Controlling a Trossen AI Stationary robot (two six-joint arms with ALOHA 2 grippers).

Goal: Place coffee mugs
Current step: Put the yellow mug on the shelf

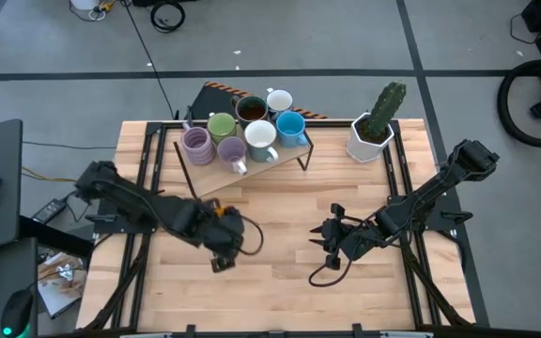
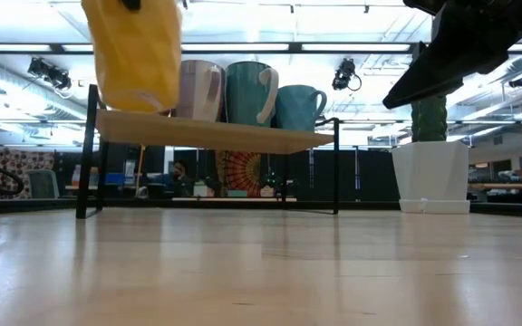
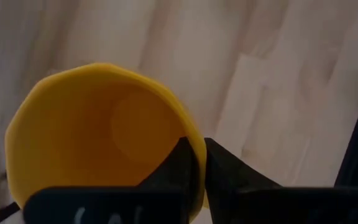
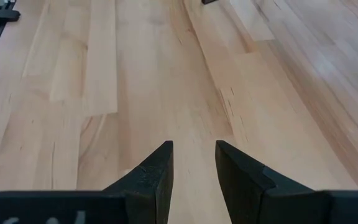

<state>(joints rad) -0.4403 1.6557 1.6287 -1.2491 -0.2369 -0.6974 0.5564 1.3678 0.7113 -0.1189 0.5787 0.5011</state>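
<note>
While overhead hides it, the left tool (image 3: 194,165) pinches the orange mug's (image 3: 98,137) rim.

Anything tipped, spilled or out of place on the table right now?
Nothing stands out. The mugs on the rack stand upright, the left hand grips the orange mug by its rim, and the cactus pot is upright.

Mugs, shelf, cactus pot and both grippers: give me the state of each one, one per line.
orange mug: lifted off the table, rim pinched by the left gripper.
mugs on the shelf: seven, upright, clustered together.
shelf: standing on the table, loaded.
cactus pot: upright, beside the shelf.
right gripper: open, empty, above bare table.
</note>
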